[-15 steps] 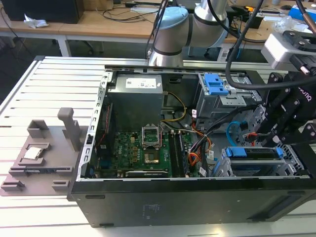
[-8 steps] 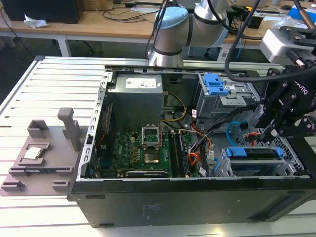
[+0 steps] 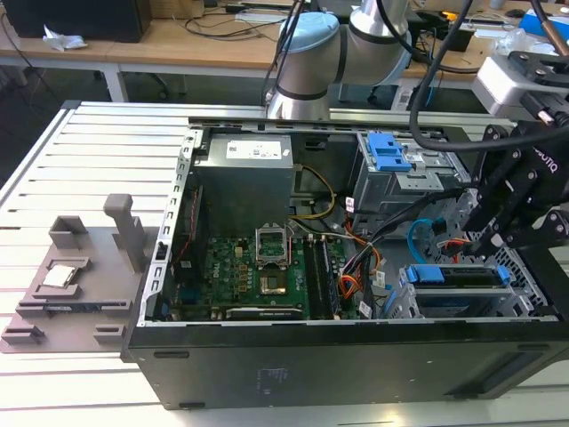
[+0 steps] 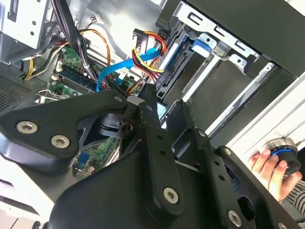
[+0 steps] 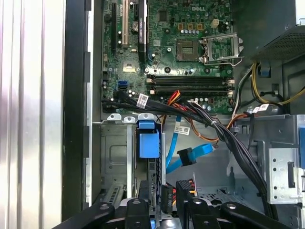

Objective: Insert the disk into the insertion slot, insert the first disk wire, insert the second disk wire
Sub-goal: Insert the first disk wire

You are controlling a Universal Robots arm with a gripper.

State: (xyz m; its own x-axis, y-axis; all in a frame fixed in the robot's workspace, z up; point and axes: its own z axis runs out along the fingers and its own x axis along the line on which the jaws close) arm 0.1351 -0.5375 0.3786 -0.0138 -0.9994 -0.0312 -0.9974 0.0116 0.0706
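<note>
Slatted aluminium table (image 3: 53,160) carries an open black computer case (image 3: 311,365). In the exterior view the black robot gripper (image 3: 500,238) hangs inside the case's 3 o'clock end; whether it grasps anything cannot be told. At its 7 o'clock, close by, the silver-grey hard drive in its bright blue carrier, the disk (image 3: 444,275), sits in the silver perforated sheet-metal cage, the insertion slot (image 3: 462,304). A light-blue flat cable (image 5: 190,155) arcs near that cage.

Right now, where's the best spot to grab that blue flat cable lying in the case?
Probably the dark connector at the end of the blue cable, not the ribbon: the plug is a rigid block, the ribbon flat and floppy. Come through the open side of the case, pinching across the plug's broad faces.
</note>
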